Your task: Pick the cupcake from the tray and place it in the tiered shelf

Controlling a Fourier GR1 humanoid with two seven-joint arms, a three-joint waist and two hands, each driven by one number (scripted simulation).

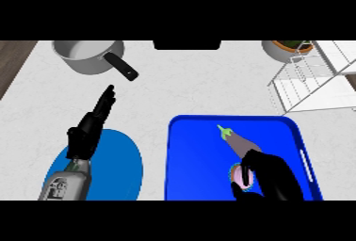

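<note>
The cupcake, pink with a green wrapper, sits on the blue tray near its lower right part. My right hand is curled round it from the right, and hides most of it. Just above the hand lies a purple eggplant with a green stem. The white wire tiered shelf stands at the upper right, apart from the tray. My left hand rests with straight fingers pointing up, left of the tray.
A blue plate lies under my left forearm. A grey pot with a black handle stands at the upper left. A potted plant sits behind the shelf.
</note>
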